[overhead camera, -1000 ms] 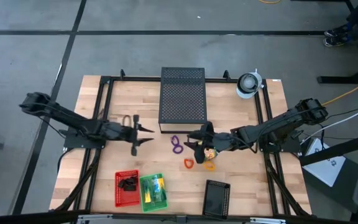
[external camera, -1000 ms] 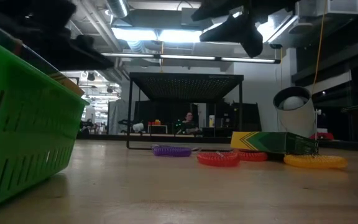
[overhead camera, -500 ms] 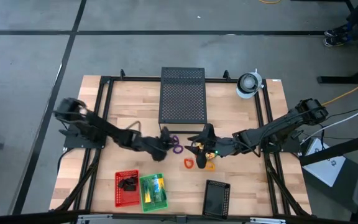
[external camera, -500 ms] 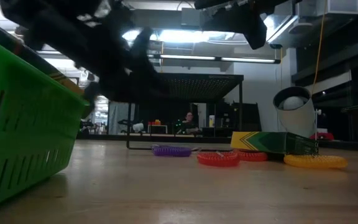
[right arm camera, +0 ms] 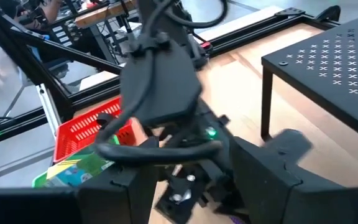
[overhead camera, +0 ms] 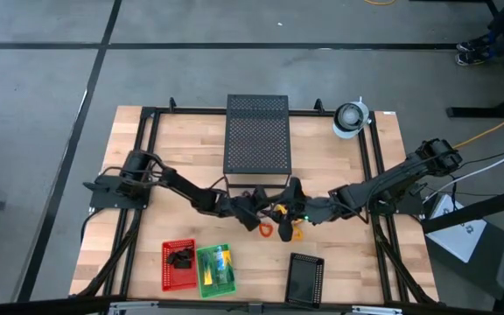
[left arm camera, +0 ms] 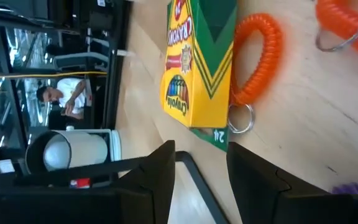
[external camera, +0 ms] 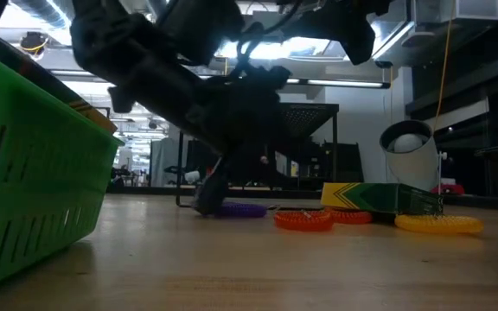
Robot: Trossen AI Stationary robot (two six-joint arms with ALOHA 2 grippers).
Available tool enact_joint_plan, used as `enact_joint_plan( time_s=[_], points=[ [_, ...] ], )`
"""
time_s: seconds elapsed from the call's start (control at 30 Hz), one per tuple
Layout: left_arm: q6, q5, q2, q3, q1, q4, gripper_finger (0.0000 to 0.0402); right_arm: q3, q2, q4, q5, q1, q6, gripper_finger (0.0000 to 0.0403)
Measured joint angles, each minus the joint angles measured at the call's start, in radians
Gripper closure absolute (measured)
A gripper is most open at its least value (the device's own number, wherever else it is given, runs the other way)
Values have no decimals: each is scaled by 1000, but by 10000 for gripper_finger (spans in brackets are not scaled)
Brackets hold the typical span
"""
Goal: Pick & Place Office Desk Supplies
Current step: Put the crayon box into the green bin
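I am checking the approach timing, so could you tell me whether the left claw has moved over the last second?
Yes. In the high view the left claw has swung from the table's left side toward the middle, now just below the black perforated box.

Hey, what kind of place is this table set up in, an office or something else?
Probably a robotics lab or workshop, not an office: bare concrete floor around the wooden table, exposed ceiling ducts and strip lights, and more workbenches with a seated person behind.

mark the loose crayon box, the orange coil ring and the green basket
crayon box (left arm camera: 199, 62), left wrist view, yellow-green printed face.
orange coil ring (left arm camera: 258, 59), left wrist view, coil's curve.
green basket (external camera: 33, 181), low view, slotted side wall.
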Motion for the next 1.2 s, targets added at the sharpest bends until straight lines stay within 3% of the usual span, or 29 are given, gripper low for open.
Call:
enact_joint_plan(
  time_s=[0.47, 0.83, 1.2],
  points=[
    [49, 72, 12, 16, 52, -21, 263, 0, 0, 22, 1, 13, 1, 207],
    [59, 134, 16, 163, 59, -427, 263, 0, 1, 154, -72, 13, -78, 207],
    [123, 144, 33, 200, 65, -490, 263, 0, 1, 159, -87, 22, -70, 207]
  ],
)
